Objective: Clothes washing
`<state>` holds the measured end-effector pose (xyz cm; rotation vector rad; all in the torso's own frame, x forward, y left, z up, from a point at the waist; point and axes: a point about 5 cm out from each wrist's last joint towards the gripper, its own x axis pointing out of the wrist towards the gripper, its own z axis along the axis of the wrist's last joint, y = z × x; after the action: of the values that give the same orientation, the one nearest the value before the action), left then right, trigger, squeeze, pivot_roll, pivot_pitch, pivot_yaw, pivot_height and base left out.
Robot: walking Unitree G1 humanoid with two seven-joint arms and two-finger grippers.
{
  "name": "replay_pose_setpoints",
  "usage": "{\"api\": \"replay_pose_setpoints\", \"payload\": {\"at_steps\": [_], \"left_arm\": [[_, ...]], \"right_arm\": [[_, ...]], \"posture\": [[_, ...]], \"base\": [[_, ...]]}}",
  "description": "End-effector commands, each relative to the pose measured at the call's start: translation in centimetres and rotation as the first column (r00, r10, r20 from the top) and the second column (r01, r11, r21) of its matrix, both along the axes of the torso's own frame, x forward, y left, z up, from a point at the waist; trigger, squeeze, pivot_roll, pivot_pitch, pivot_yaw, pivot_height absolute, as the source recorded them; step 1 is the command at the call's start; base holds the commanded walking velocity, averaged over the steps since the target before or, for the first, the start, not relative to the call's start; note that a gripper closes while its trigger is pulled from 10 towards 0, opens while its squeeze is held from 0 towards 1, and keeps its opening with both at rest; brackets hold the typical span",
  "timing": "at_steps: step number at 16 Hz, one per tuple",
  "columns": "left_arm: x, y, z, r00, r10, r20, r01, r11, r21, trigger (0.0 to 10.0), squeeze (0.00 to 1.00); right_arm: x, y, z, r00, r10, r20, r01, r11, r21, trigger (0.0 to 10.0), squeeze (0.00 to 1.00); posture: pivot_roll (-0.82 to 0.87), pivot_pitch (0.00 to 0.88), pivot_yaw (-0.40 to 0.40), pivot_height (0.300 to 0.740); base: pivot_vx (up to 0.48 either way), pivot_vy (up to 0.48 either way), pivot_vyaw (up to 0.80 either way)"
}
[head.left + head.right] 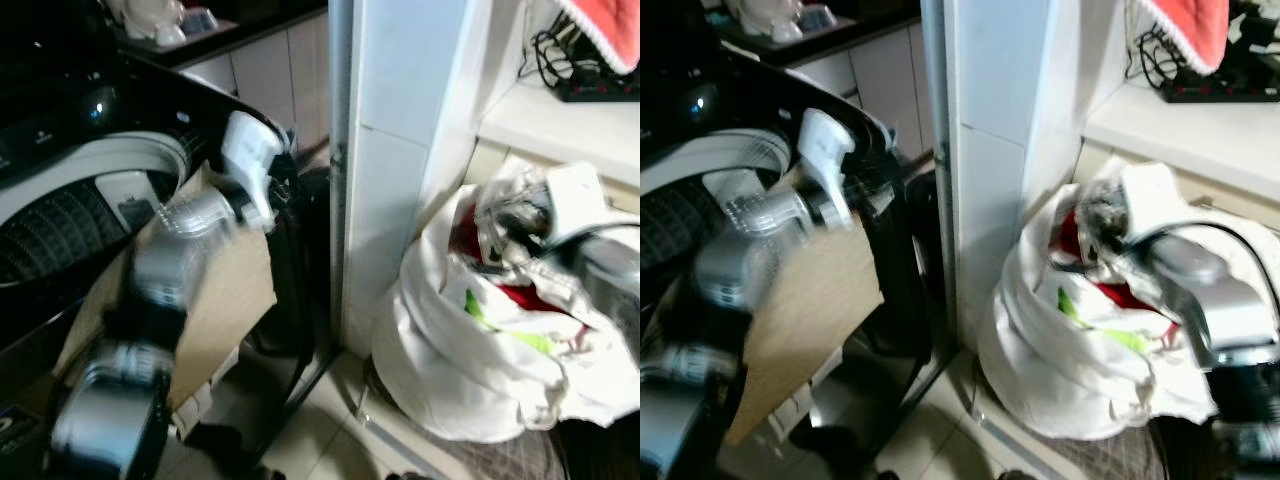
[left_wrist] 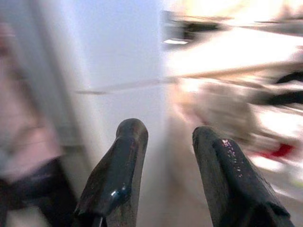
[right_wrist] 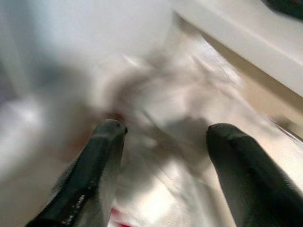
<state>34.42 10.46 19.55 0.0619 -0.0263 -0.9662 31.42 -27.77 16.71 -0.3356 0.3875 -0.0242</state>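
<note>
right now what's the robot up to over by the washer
It is at a laundry corner. The right gripper, fingers open, is down over a white bundle of clothes on a brown quilted surface beside a tiled pillar, nothing gripped yet. The left gripper, also open and empty, is raised near the open washing machine. The frames are blurred by motion.

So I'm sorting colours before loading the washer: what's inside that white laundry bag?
At the mouth of the white laundry bag, red fabric and a lime-green piece show among white cloth. The right gripper hangs open over it. Anything deeper is covered.
</note>
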Motion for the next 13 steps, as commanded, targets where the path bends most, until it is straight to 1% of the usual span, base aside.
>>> {"api": "replay_pose_setpoints", "payload": {"at_steps": [1,2,4,5,6,7,9,10,11,12,13], "left_arm": [[-1.0,-0.6,0.1,0.996,-0.085,-0.014,0.085,0.996,0.010,10.0,0.00],[-1.5,-1.0,-0.2,0.994,-0.103,-0.030,0.103,0.995,0.012,10.0,0.00],[-2.0,-1.3,-0.5,0.993,-0.108,-0.046,0.109,0.994,0.015,10.0,0.00],[-2.5,-1.4,-0.5,0.991,-0.118,-0.059,0.119,0.993,0.019,10.0,0.00],[-2.8,-1.4,-0.5,0.990,-0.127,-0.065,0.129,0.991,0.024,10.0,0.00],[-3.1,-1.3,-0.4,0.988,-0.135,-0.072,0.137,0.990,0.022,10.0,0.00],[-3.4,-1.2,-0.4,0.985,-0.152,-0.085,0.155,0.988,0.021,10.0,0.00],[-3.7,-1.3,-0.6,0.981,-0.170,-0.095,0.173,0.985,0.028,10.0,0.00],[-4.2,-1.6,-0.9,0.972,-0.207,-0.116,0.212,0.977,0.037,10.0,0.00],[-4.7,-1.8,-1.0,0.963,-0.239,-0.125,0.246,0.968,0.042,10.0,0.00],[-5.0,-2.0,-0.9,0.960,-0.250,-0.127,0.257,0.966,0.036,10.0,0.00]], "right_arm": [[0.5,-0.5,-0.2,1.000,0.012,0.014,-0.011,0.999,-0.052,10.0,1.00],[0.8,-1.3,-0.6,1.000,0.009,0.016,-0.008,0.997,-0.071,10.0,1.00],[1.3,-2.2,-1.1,1.000,0.019,0.014,-0.017,0.993,-0.114,10.0,1.00],[1.6,-2.8,-1.4,0.999,0.030,0.013,-0.027,0.986,-0.162,10.0,1.00],[1.8,-3.1,-1.4,0.999,0.037,0.015,-0.033,0.980,-0.195,10.0,1.00],[2.1,-3.0,-0.7,0.997,0.053,0.053,-0.040,0.973,-0.226,10.0,1.00],[2.3,-3.1,-0.3,0.997,0.042,0.070,-0.023,0.967,-0.255,10.0,1.00],[2.3,-3.4,-0.6,0.998,0.029,0.052,-0.012,0.957,-0.289,10.0,1.00],[2.2,-3.8,-1.4,1.000,0.016,0.015,-0.010,0.945,-0.328,10.0,1.00],[2.0,-4.2,-2.2,1.000,0.010,-0.026,-0.019,0.925,-0.380,10.0,0.00],[1.8,-4.6,-2.9,0.998,0.006,-0.060,-0.031,0.909,-0.417,10.0,0.00]], "posture": [[-0.18,0.000,0.088,0.740],[-0.17,0.000,0.088,0.740],[-0.17,0.000,0.088,0.740],[-0.17,0.000,0.088,0.740],[-0.17,0.000,0.088,0.740],[-0.15,0.000,0.083,0.740],[-0.15,0.000,0.083,0.740],[-0.16,0.000,0.087,0.740],[-0.16,0.000,0.089,0.740],[-0.16,0.000,0.090,0.740],[-0.16,0.000,0.089,0.740]], "base": [[0.000,0.000,0.00],[0.000,0.000,0.00],[0.000,0.000,0.00],[0.000,0.000,0.00],[0.000,0.000,0.00],[0.000,0.000,0.00],[0.000,0.000,0.00],[0.000,0.000,0.00],[0.000,0.000,0.00],[0.000,0.000,0.00],[0.000,0.000,0.00]]}}
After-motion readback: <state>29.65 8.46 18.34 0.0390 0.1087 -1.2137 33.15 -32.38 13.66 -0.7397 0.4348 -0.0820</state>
